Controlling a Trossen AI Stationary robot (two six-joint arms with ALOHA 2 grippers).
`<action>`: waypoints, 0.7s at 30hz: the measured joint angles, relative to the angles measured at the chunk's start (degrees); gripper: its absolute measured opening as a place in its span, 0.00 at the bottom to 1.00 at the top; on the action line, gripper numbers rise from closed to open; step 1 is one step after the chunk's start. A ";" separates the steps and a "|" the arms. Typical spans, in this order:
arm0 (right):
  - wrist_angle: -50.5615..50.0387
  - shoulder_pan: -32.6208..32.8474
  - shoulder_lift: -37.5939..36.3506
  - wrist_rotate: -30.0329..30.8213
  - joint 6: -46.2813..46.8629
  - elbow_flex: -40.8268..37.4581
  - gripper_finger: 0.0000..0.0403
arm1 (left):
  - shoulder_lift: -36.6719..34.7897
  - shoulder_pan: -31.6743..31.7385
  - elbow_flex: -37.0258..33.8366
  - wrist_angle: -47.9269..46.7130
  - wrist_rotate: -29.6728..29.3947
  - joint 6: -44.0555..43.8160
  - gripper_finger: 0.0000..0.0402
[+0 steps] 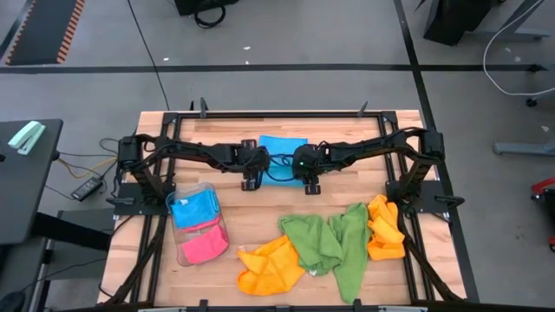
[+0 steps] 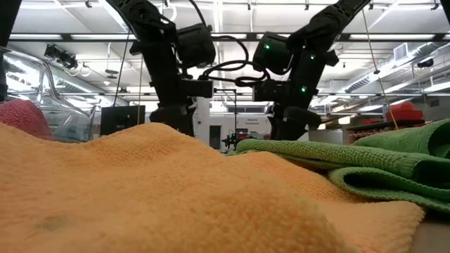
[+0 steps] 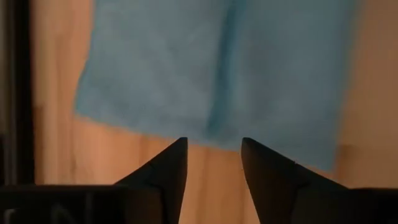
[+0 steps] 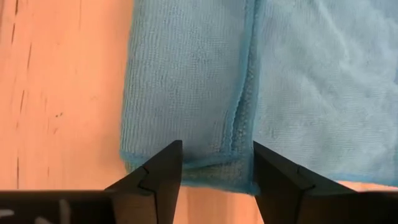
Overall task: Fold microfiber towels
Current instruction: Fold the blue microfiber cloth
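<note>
Over a slatted wooden table (image 1: 260, 230), my two arms meet at the far middle, both grippers hanging above a folded sky-blue microfiber towel (image 1: 283, 147) that lies flat on the wood. My left gripper (image 3: 212, 163) stands partly open with nothing between its fingers, its tips just off the towel's near edge; a fold line runs down the cloth ahead of them. My right gripper (image 4: 217, 168) is likewise parted and empty, poised over a corner of the same towel where a doubled hem shows.

On my left side of the table a clear plastic tray (image 1: 186, 251) holds a folded blue towel (image 1: 194, 209) and a folded pink towel (image 1: 205, 247), side by side. Toward the near edge lies the unfolded pile: a rumpled orange towel (image 1: 270, 267) touching a crumpled green towel (image 1: 313, 238), a second green towel (image 1: 350, 247) trailing beside it, and another orange towel (image 1: 385, 230) bunched at my right.

Seen from table height, the orange cloth (image 2: 176, 197) fills the foreground and the green one (image 2: 380, 165) lies across it, with both dark arms coming down behind them.
</note>
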 joint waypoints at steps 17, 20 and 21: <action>-5.40 -6.38 -4.20 -0.83 -0.90 0.16 0.51 | 0.02 2.15 -0.24 3.25 14.49 7.92 0.32; 0.37 -7.09 -6.77 -3.63 -1.53 -3.87 0.51 | 0.02 2.76 -0.26 3.20 16.11 9.10 0.30; 3.79 -6.72 -7.56 -4.49 -2.00 -5.95 0.51 | 0.02 2.62 -0.26 3.09 16.17 10.11 0.29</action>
